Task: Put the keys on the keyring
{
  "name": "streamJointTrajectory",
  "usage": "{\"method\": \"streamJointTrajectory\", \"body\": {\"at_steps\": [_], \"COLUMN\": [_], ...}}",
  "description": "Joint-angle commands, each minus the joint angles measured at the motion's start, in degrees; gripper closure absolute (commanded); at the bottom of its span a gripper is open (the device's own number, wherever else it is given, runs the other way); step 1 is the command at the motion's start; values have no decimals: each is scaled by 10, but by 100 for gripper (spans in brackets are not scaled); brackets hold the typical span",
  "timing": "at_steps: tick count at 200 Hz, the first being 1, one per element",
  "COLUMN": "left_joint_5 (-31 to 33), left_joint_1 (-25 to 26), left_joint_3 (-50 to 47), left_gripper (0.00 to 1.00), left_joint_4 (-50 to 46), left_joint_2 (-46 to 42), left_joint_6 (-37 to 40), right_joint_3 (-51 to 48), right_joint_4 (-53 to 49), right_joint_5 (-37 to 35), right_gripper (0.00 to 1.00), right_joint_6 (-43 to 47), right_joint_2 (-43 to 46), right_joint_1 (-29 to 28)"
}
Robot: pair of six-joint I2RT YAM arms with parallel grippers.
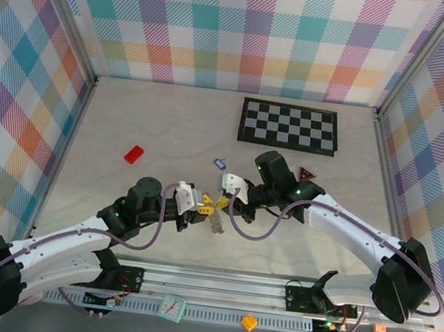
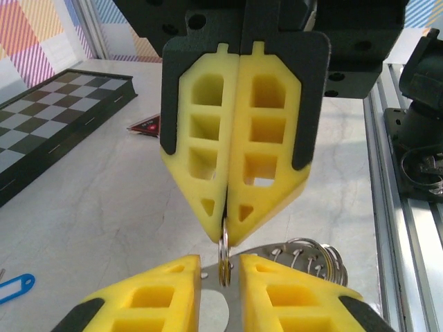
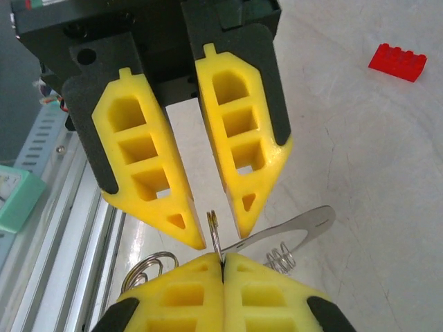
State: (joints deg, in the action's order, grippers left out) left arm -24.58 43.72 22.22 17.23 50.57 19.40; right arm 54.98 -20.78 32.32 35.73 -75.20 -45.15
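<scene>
Walls of coloured plaid (image 1: 224, 27) fence a pale surface (image 1: 170, 126), and the biggest thing lying on it is a black-and-white chequered board (image 1: 289, 126) at the far side. Both arms reach in and meet just this side of the middle. The right end effector (image 2: 225, 235) is clamped tight, its yellow fingers pressed together on the thin split ring of the keyring (image 2: 223, 261), which sticks out edge-on from the seam between them. The left end effector (image 3: 219, 238) faces it tip to tip with its fingers parted and the ring standing in the gap. I cannot tell whether either pad touches it. The rest of the keyring, a flat metal strip and some wire coils, lies below, partly hidden by the fingers. A red block (image 1: 133, 153) lies well off to the left. The blue key (image 1: 220, 164) tag lies just beyond both end effectors, apart from them, with a small red triangle (image 1: 308, 173) further right. A teal clock (image 1: 173, 307) sits on the near rail, its face too small to read.
</scene>
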Motion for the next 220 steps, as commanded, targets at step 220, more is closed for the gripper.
{"method": "streamJointTrajectory", "body": {"at_steps": [220], "left_joint_5": [-49], "left_joint_1": [-4], "left_joint_3": [-28], "left_gripper": [100], "left_joint_4": [104], "left_joint_2": [-5], "left_joint_6": [-30], "right_joint_3": [-114], "right_joint_4": [198], "right_joint_5": [100], "right_gripper": [75], "right_joint_6": [-121], "right_joint_2": [46], "right_joint_1": [36]}}
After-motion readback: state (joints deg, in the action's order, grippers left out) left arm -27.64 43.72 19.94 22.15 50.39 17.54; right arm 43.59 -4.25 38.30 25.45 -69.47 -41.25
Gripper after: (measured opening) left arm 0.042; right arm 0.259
